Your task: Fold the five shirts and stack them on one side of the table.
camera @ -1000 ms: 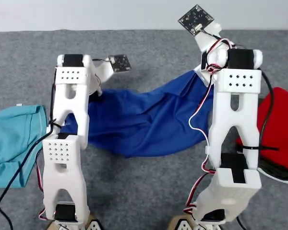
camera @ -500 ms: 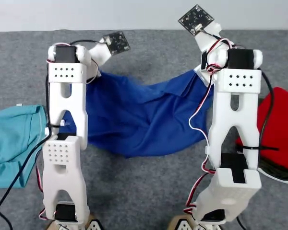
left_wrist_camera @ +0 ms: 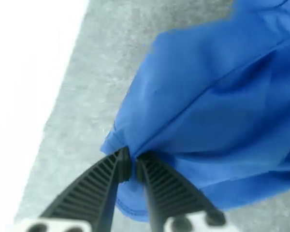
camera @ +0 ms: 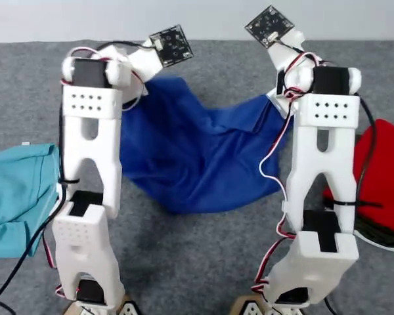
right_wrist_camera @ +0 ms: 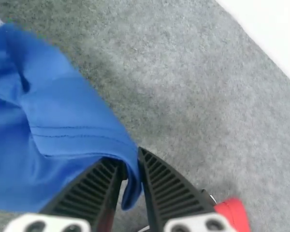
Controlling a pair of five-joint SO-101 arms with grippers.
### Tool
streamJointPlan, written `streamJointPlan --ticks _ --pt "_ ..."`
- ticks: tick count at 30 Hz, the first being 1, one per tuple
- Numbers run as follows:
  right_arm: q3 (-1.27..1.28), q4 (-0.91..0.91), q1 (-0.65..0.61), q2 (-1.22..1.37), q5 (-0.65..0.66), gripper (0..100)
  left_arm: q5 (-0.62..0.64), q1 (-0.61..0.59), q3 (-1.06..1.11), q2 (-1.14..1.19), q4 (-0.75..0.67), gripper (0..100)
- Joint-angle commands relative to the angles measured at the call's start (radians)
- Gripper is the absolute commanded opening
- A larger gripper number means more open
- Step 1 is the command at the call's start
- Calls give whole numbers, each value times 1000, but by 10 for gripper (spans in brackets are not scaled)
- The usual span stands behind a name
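Grey felt tabletop (camera: 203, 262) lies under the crumpled blue cotton shirt (camera: 197, 157), centre frame, strung between my claws. My left claw (left_wrist_camera: 130, 162) and my right claw (right_wrist_camera: 130, 170) each clamp a thin hem, and I reckon pulling harder could slip one free. Since a second ago the left claw has carried its corner toward the upper edge.

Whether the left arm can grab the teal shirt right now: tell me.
Probably not yet: the left gripper is shut on the blue shirt, though the teal shirt lies uncovered beside that arm.
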Motion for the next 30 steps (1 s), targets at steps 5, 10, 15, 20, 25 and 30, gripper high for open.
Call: streamJointPlan --ticks 5,10,15,20,25,30 --pt "-52 -7 68 -216 -14 10 247 -77 -314 -172 34 6" --pt "-54 -12 139 -315 -78 10 301 -97 -110 -80 109 6" --pt "-175 -5 185 -384 -84 10 379 -173 -303 -258 107 6" --pt "-209 42 206 -421 -84 10 387 -192 -120 -304 106 6" --pt "-209 42 206 -453 -83 10 365 -221 -199 -479 107 6" --pt "-209 42 206 -460 -84 10 275 -198 44 -485 109 6"
